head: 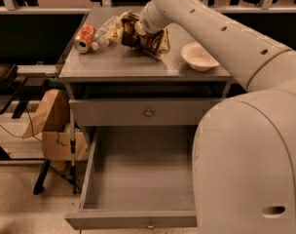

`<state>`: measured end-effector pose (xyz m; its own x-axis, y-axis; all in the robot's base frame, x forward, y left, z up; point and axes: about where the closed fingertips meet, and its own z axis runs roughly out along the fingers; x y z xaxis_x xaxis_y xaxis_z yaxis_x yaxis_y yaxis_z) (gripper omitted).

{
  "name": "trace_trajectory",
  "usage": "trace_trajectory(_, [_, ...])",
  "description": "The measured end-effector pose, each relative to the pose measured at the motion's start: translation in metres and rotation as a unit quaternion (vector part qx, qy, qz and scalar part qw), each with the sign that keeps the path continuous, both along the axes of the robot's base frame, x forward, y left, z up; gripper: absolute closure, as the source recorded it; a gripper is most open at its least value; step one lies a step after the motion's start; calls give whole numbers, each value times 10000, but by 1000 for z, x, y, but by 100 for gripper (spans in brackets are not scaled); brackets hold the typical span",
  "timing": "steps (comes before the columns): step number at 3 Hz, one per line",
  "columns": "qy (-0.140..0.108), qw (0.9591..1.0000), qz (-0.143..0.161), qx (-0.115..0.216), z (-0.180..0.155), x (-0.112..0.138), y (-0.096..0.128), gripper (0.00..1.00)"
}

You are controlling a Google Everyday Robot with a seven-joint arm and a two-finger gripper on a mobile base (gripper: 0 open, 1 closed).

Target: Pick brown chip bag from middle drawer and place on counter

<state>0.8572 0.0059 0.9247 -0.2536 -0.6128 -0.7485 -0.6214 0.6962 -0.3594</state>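
Tool [140,27] on brown chip bag [156,42]

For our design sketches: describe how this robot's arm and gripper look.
The arm is cream-white: thick rounded segments, small dark holes, a thin tan seam; no cables show. The gripper, at the bag over the counter, is mostly hidden.
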Motion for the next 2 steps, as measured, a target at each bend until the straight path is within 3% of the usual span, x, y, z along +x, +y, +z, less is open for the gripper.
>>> trace_trajectory(1, [87,9999,134,-19,-12,-2,-5,15])
trace_trajectory(2, [98,9998,163,-31,-14,-3,-5,0])
